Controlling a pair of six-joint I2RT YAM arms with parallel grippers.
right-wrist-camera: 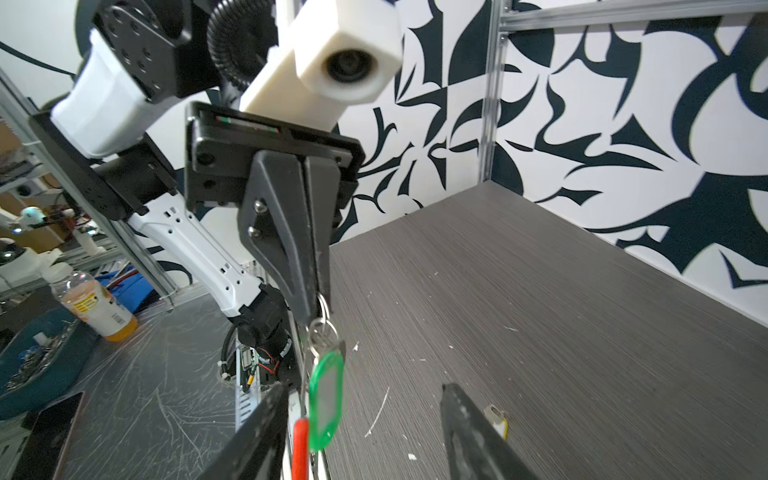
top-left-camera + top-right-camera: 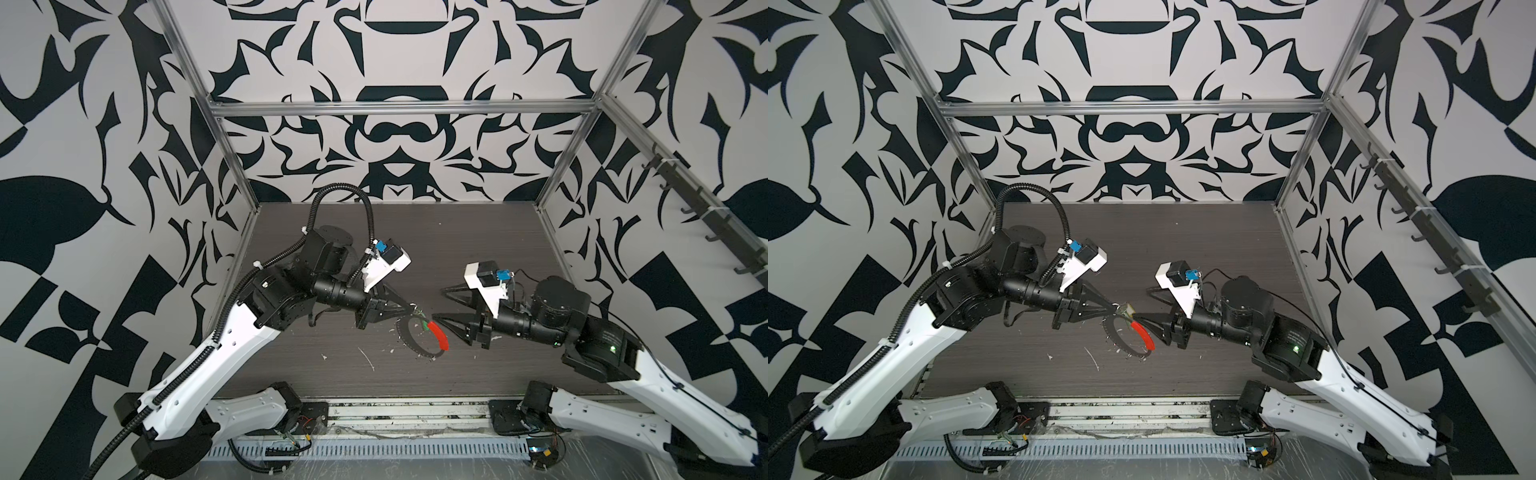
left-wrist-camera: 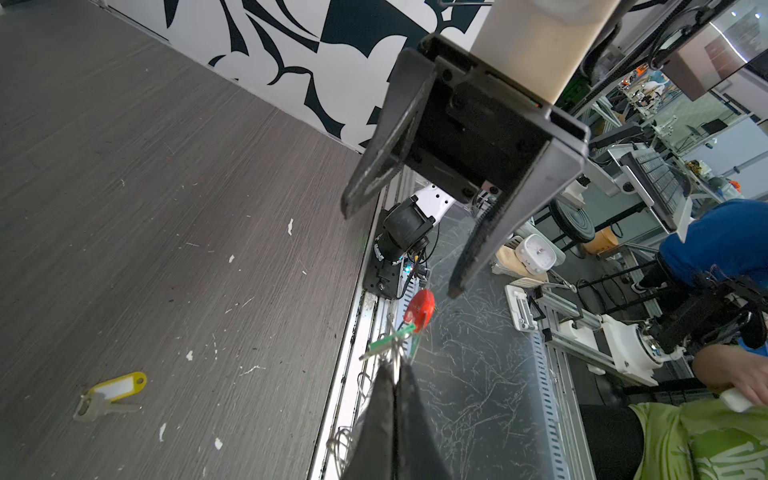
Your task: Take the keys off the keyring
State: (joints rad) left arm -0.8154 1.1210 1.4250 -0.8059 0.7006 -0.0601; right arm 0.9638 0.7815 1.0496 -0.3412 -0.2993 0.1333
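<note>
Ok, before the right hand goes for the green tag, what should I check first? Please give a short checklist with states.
1. The left hand is shut on the keyring: ok.
2. The green tag hangs free below it: ok.
3. The right hand is open: ok.
4. The green tag is centred between its fingers: not ok, close to one finger.
5. The yellow tag is off, lying on the table: ok.
6. The keyring is clear of the table: ok.
</note>
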